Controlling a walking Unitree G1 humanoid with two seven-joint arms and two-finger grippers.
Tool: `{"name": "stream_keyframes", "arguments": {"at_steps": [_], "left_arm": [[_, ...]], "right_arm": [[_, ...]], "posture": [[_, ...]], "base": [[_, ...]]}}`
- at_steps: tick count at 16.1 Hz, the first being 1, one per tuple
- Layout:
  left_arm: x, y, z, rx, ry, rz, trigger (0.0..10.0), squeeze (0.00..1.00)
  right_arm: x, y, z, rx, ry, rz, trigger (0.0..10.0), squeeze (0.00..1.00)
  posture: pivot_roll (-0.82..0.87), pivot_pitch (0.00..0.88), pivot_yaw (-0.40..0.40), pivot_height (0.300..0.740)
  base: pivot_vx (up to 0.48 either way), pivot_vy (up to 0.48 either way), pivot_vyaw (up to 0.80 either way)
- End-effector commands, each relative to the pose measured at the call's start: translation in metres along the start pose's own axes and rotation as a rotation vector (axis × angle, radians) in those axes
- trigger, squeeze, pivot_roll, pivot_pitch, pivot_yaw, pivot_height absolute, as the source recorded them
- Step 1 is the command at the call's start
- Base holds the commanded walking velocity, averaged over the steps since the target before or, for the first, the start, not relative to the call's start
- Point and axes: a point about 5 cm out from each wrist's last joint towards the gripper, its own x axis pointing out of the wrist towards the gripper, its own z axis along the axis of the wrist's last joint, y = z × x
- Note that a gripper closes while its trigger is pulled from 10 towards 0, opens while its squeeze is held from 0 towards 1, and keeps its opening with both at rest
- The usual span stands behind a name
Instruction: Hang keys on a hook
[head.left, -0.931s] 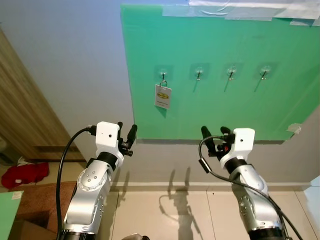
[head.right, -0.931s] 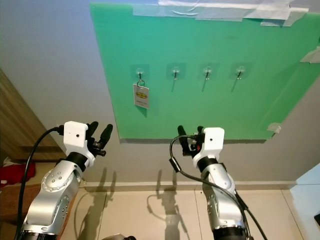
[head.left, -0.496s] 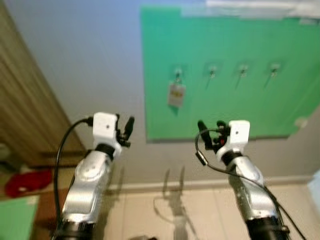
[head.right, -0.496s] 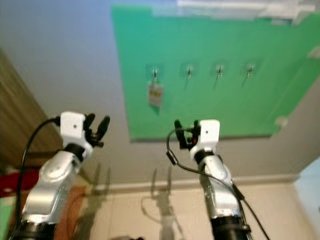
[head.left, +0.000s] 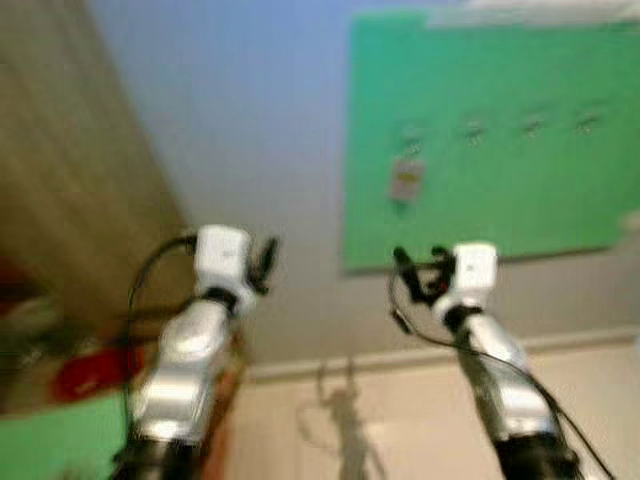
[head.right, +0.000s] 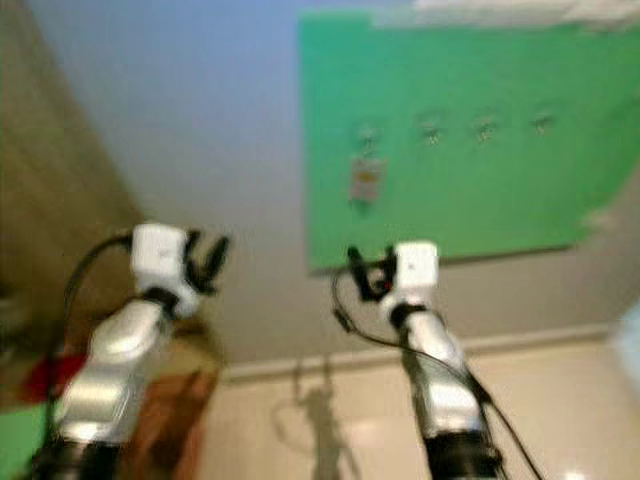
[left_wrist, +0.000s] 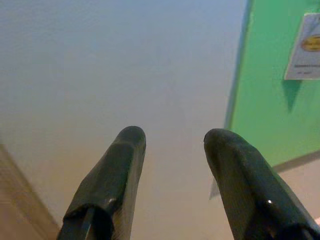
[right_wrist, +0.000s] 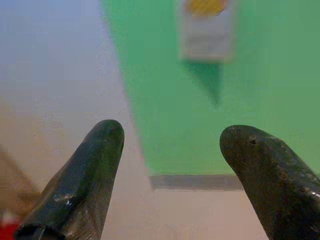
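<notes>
Key tag (head.left: 405, 181) on green board (head.left: 500, 210)

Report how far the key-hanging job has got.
Looks done: a white tag hangs from the leftmost of four hooks on the green board, though blur hides any keys. In hand: nothing; the left gripper and right gripper are open and empty, raised before the wall. Left: apparently nothing.
</notes>
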Motion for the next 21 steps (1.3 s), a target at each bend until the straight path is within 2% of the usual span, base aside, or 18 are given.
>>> {"name": "stream_keyframes", "arguments": {"at_steps": [1, 7, 13, 16, 17, 21], "left_arm": [[-0.002, 0.007, -0.004, 0.023, 0.015, 0.029, 10.0, 0.00], [-0.002, 0.007, -0.008, 0.069, 0.025, 0.060, 10.0, 0.00], [-0.001, -0.004, -0.008, 0.063, 0.020, 0.039, 10.0, 0.00], [0.000, -0.003, -0.008, 0.066, 0.021, 0.049, 10.0, 0.00], [0.001, -0.002, -0.009, 0.048, 0.022, 0.061, 10.0, 0.00], [0.003, 0.005, -0.012, 0.069, 0.045, 0.107, 10.0, 0.00]], "right_arm": [[0.002, 0.004, 0.001, 0.001, -0.005, 0.014, 10.0, 0.00], [0.005, 0.003, 0.002, -0.009, 0.000, 0.040, 10.0, 0.00], [0.006, 0.004, 0.001, -0.015, 0.006, 0.052, 10.0, 0.00], [0.006, 0.006, 0.000, -0.016, 0.008, 0.058, 10.0, 0.00], [0.006, 0.006, -0.001, -0.015, 0.008, 0.061, 10.0, 0.00], [0.006, 0.004, -0.001, -0.022, 0.010, 0.061, 10.0, 0.00]], "posture": [[-0.04, 0.000, 0.065, 0.740], [-0.04, 0.000, 0.055, 0.740], [-0.04, 0.000, 0.049, 0.740], [-0.04, 0.000, 0.054, 0.740], [-0.04, 0.000, 0.055, 0.740], [-0.04, 0.000, 0.049, 0.740]], "base": [[0.000, 0.000, 0.73], [0.000, 0.000, 0.70], [0.000, -0.479, 0.68], [0.000, -0.389, 0.68], [0.000, 0.000, 0.68], [0.000, 0.000, 0.68]]}}
